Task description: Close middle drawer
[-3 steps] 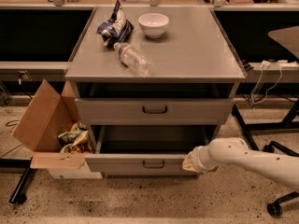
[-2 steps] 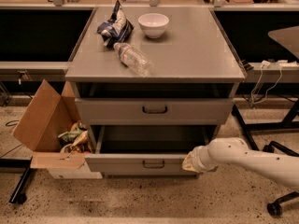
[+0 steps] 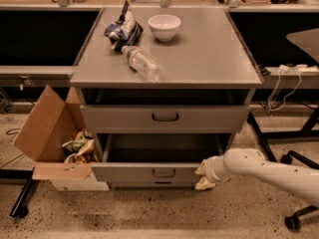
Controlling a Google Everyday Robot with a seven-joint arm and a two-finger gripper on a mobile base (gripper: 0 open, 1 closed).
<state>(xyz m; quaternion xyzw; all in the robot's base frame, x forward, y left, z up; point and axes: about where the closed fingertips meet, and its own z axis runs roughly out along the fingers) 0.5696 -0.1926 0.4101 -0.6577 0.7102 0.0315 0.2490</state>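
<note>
The middle drawer (image 3: 149, 172) is a wide grey drawer with a low front panel and a small dark loop handle (image 3: 163, 173). It stands pulled well out, below the taller-fronted top drawer (image 3: 164, 117). Its inside is dark and looks empty. My gripper (image 3: 203, 176) comes in from the right on a white arm (image 3: 269, 173). It sits at the right end of the middle drawer's front panel. Its two cream fingertips (image 3: 204, 184) are spread apart, one above the other, touching or nearly touching the panel. It holds nothing.
On the cabinet top (image 3: 209, 59) are a white bowl (image 3: 164, 26), a lying plastic bottle (image 3: 142, 62) and a crumpled chip bag (image 3: 122, 30). An open cardboard box (image 3: 50, 133) with trash stands on the floor at the left. A chair base (image 3: 299, 218) is at the right.
</note>
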